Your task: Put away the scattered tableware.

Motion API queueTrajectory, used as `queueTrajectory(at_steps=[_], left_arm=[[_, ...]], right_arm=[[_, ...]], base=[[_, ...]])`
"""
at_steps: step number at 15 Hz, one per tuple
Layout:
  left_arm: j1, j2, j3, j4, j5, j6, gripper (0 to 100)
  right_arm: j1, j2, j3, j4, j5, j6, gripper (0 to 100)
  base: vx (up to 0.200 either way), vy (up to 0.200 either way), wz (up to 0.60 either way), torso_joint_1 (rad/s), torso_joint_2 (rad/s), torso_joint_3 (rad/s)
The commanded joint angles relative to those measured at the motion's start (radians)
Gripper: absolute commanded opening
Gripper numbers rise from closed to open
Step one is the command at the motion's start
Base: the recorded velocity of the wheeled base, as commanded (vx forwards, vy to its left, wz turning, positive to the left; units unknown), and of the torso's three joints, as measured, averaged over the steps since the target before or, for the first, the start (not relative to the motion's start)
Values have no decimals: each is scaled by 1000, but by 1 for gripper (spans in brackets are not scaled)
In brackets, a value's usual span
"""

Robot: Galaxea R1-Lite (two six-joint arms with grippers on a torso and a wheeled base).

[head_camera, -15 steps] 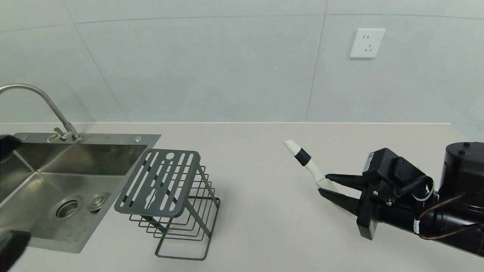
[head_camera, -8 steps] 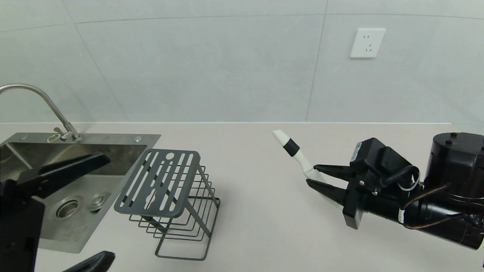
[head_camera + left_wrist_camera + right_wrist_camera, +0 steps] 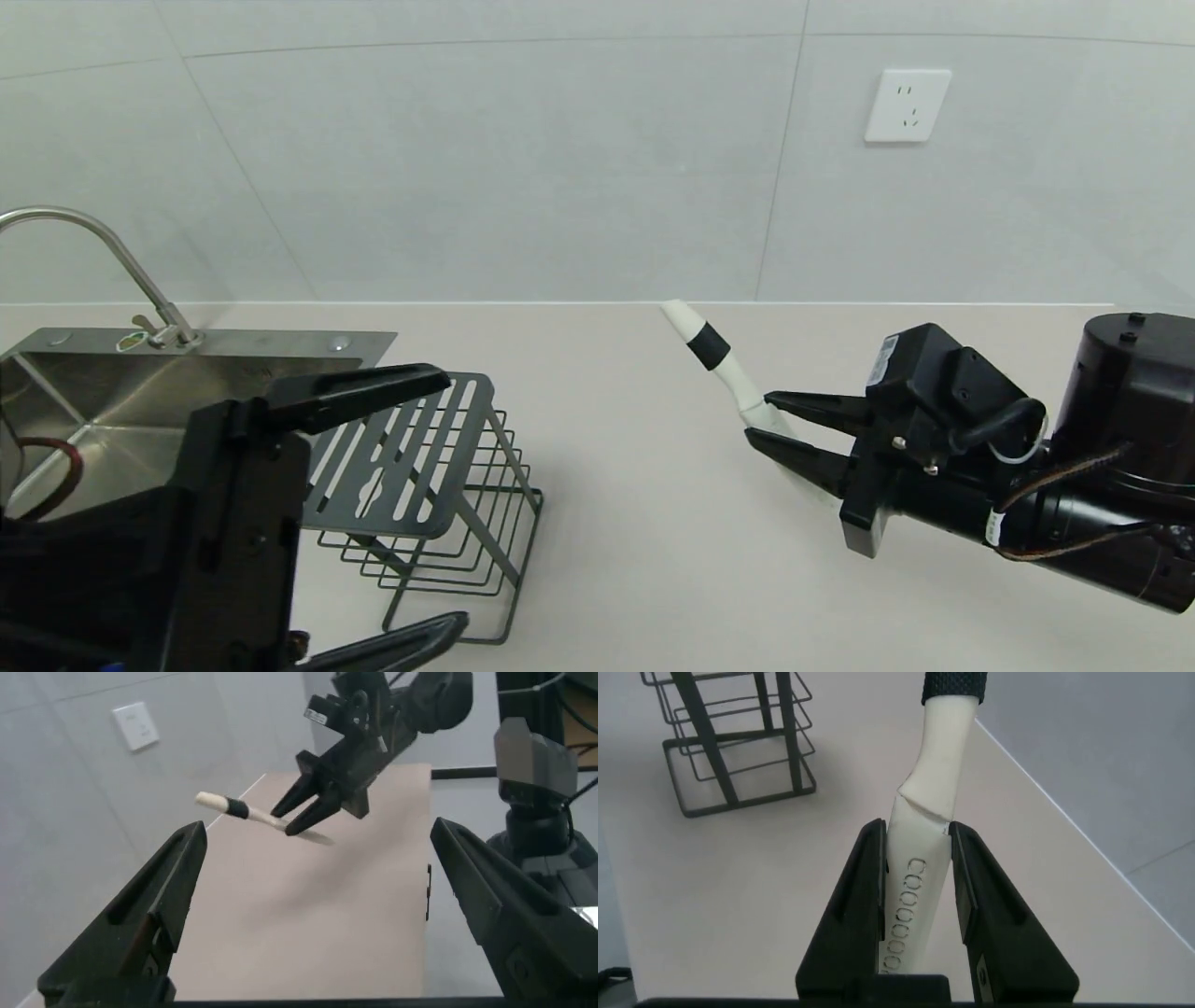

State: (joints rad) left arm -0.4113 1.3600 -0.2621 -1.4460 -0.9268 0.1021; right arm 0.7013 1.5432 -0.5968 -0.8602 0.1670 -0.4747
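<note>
Utensil [image 3: 733,378], perhaps a spatula, clamped in right gripper [image 3: 757,417] over beige counter [image 3: 635,560], tiled wall [image 3: 523,168] behind; left gripper [image 3: 456,499] spread wide, partly hiding the rack [image 3: 401,467].

One white utensil [image 3: 733,378], one wire rack [image 3: 448,467], one sink [image 3: 233,343], one faucet [image 3: 140,274], one wall socket [image 3: 907,105].

The left gripper [image 3: 456,495] is held high on the left with jaws spread pretty wide. The right gripper [image 3: 758,417] is pointed leftward, jaws clamped on a utensil [image 3: 719,359].
</note>
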Motion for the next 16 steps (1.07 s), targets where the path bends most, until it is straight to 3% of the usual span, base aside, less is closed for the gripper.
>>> queueTrajectory(at_steps=[1,3,6,7,9,12,15,16], left_arm=[[-66,134,-35,-40,-4,7,100],[-75,179,-101,-40,5,4,100],[-104,191,-134,-45,32,-73,100],[-121,194,-154,-47,46,-117,100],[-123,217,-181,-47,89,-147,100],[-135,284,-244,-47,166,-194,100],[-259,334,-310,-45,336,-329,100],[-259,334,-310,-45,336,-329,100]], right_arm=[[17,-20,-6,-2,-1,-1,0],[49,-28,-78,-3,-3,-1,0],[76,-28,-115,-6,-3,-1,0],[87,-35,-115,-8,-1,-1,0],[93,-48,-113,-8,-1,-1,0],[96,-81,-93,-8,-1,-1,0],[96,-118,-44,-8,-6,-2,0],[96,-118,-44,-8,-6,-2,0]], base=[[0,0,0,0,0,0],[0,0,0,0,0,0],[0,0,0,0,0,0],[0,0,0,0,0,0],[0,0,0,0,0,0],[0,0,0,0,0,0],[0,0,0,0,0,0],[0,0,0,0,0,0]])
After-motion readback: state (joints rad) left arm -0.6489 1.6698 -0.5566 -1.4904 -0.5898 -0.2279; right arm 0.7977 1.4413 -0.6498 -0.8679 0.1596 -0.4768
